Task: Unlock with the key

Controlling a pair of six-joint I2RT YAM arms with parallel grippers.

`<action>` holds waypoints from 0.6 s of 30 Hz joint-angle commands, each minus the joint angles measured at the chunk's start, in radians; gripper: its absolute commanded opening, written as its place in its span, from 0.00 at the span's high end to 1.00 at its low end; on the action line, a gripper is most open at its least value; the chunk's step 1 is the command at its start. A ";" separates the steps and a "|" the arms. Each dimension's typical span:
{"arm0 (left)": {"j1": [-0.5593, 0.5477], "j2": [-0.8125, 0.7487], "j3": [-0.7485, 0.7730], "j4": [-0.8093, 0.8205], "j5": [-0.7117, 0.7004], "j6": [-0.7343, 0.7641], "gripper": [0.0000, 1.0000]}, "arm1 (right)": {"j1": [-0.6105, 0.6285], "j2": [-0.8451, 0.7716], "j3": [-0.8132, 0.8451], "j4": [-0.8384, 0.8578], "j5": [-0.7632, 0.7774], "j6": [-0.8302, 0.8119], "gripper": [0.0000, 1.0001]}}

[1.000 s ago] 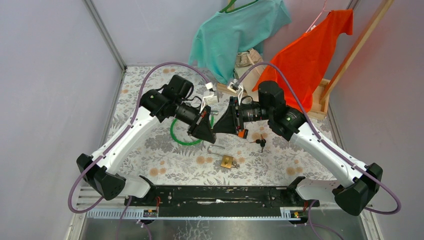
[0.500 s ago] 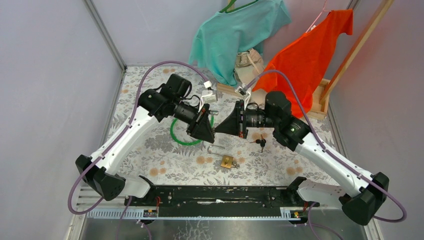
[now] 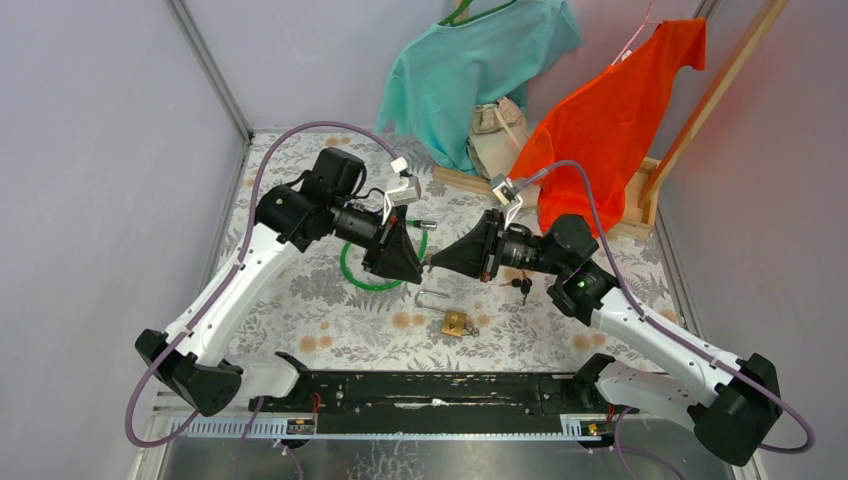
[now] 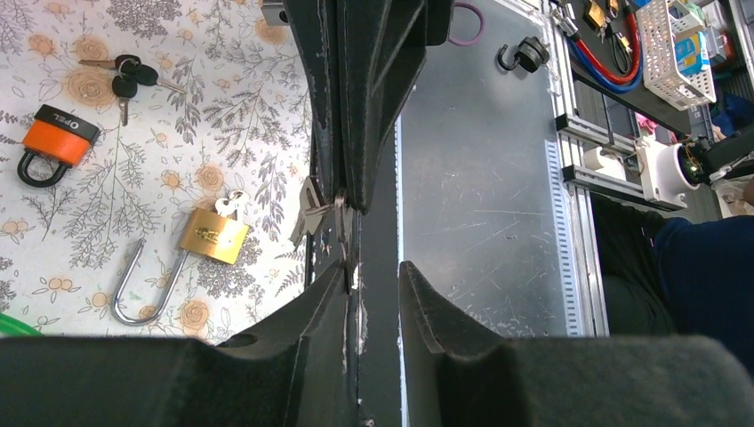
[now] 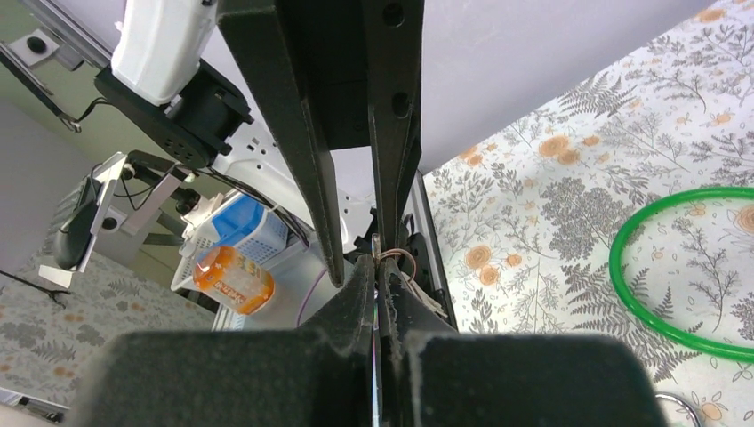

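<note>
Clenched in the right gripper (image 5: 381,271): a small bunch of silver keys (image 4: 310,212), up in the air, tip to tip with the left gripper (image 4: 373,271). Left one released, jaws apart, one finger (image 4: 329,294) just beside the key ring. Straight below both tips, flat on the flowered table (image 3: 330,290): brass padlock (image 4: 212,236). Further off under the right gripper: orange padlock (image 4: 59,140), black-headed keys (image 4: 124,76). Under the left: green ring (image 5: 685,267)

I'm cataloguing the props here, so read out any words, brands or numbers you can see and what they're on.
"OPEL": black label on the orange padlock, left wrist view.
Brass padlock: engraving too small to read.
Orange bottle and blue box beyond the table: labels too blurred to read.
</note>
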 commanded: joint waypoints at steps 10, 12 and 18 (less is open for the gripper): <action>0.031 -0.087 -0.040 0.104 0.068 -0.081 0.51 | -0.001 -0.089 -0.057 0.145 0.099 -0.006 1.00; 0.030 -0.101 -0.056 0.156 0.052 -0.122 0.50 | -0.001 -0.091 -0.056 0.144 0.105 -0.006 1.00; 0.030 -0.107 -0.089 0.293 0.010 -0.261 0.50 | -0.001 -0.079 -0.047 0.164 0.101 0.000 1.00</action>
